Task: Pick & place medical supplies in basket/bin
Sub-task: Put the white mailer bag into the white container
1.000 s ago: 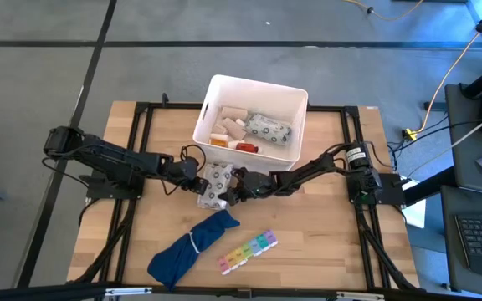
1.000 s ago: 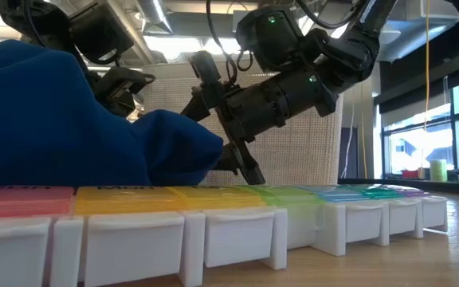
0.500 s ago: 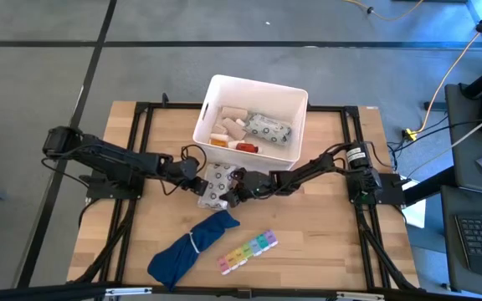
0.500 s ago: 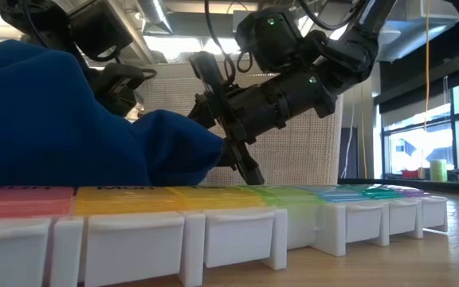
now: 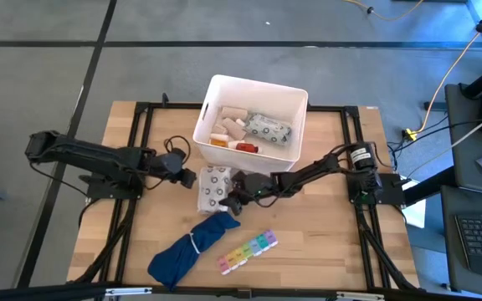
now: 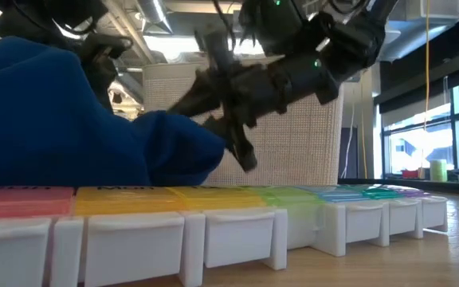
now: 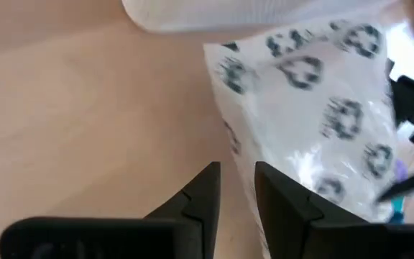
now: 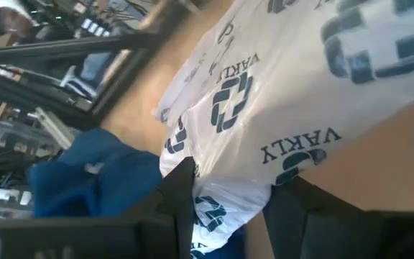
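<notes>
Two grippers are flanking the grey-patterned packet [image 5: 213,189], lying just at six o'clock of the white tub [image 5: 210,98]. At the packet's three o'clock, the right gripper [image 5: 233,199] is pinching its corner between narrowly parted fingers. At nine o'clock, the left gripper [image 5: 187,177] is sitting slightly ajar, holding nothing. A good lift probably needs height before swinging toward twelve o'clock, clearing the tub's tall wall.

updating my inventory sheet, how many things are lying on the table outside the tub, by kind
patterned white packet: 1
blue cloth bundle: 1
rainbow pill organizer: 1
total: 3
</notes>
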